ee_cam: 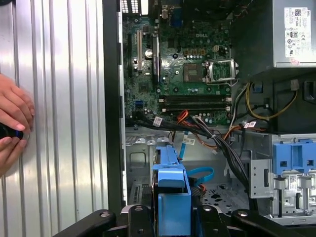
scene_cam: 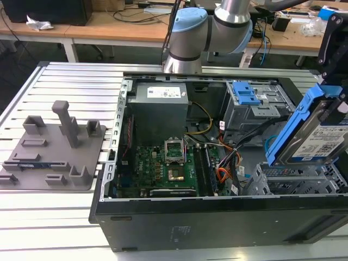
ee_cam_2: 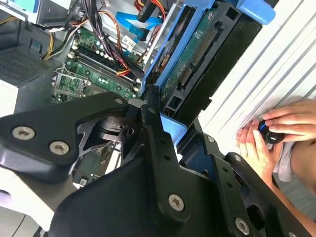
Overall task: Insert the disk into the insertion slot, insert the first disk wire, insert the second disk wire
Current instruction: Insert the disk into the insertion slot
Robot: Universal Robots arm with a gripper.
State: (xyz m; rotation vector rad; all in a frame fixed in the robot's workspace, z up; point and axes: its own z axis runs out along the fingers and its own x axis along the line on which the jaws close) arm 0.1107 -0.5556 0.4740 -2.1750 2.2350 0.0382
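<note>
The disk (scene_cam: 321,136), a dark drive with a white label in a bright blue carrier, hangs tilted over the open computer case at the exterior view's right. My gripper (scene_cam: 328,87) is shut on the top of its carrier. In both wrist views the black fingers (ee_cam: 136,217) clamp the blue carrier (ee_cam: 170,182) (ee_cam_2: 170,129), and the disk's underside with its connector (ee_cam_2: 197,64) faces the camera in the second. The insertion slot (scene_cam: 293,182), a silver perforated cage, lies directly below the disk's lower edge. A loose blue wire (ee_cam: 200,174) and orange wires (scene_cam: 223,174) lie beside the slot.
The case holds a green motherboard (scene_cam: 163,163), a grey power supply (scene_cam: 160,103) and a taller cage with a blue latch (scene_cam: 244,95). A grey fixture plate (scene_cam: 54,147) sits on the ribbed table. A person's hand (ee_cam: 12,123) rests on the table beside the case.
</note>
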